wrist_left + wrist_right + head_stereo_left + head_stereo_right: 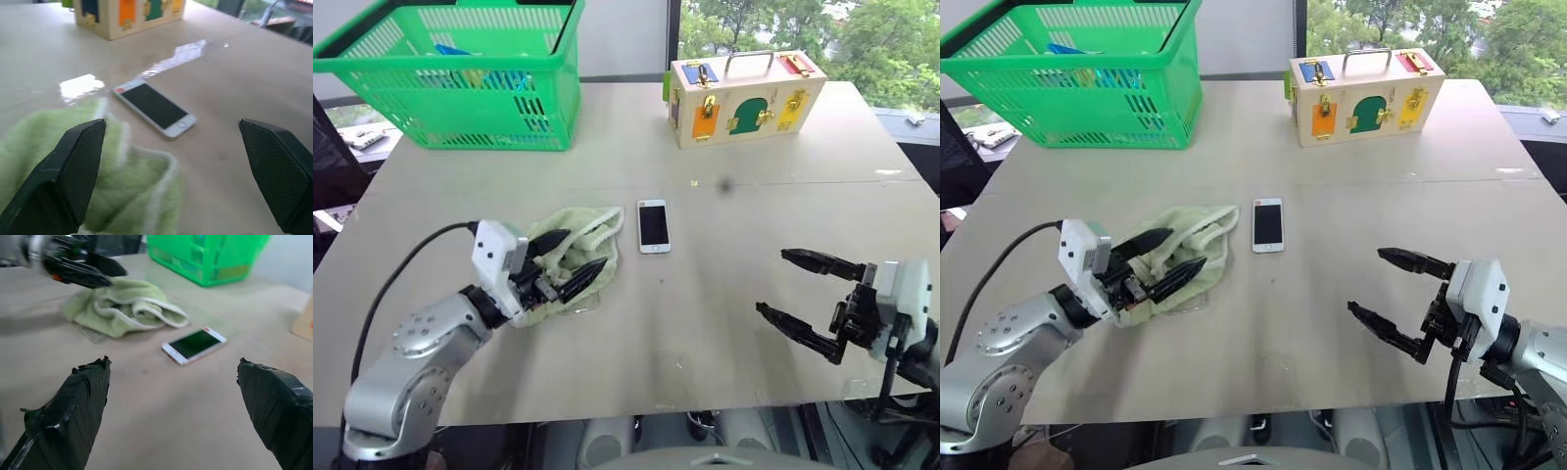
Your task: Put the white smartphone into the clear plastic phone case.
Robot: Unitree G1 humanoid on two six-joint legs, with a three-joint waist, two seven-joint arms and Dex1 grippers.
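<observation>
Phone not grabbed yet
White smartphone lies beside the green cloth; both grippers, left and right, gape empty, so reach next.

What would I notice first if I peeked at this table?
Probably the big green basket at the table's far left corner and the colourful wooden lock box at the far right. In the middle lies a white smartphone, screen up, beside a crumpled green cloth, with the open left gripper over it.
</observation>
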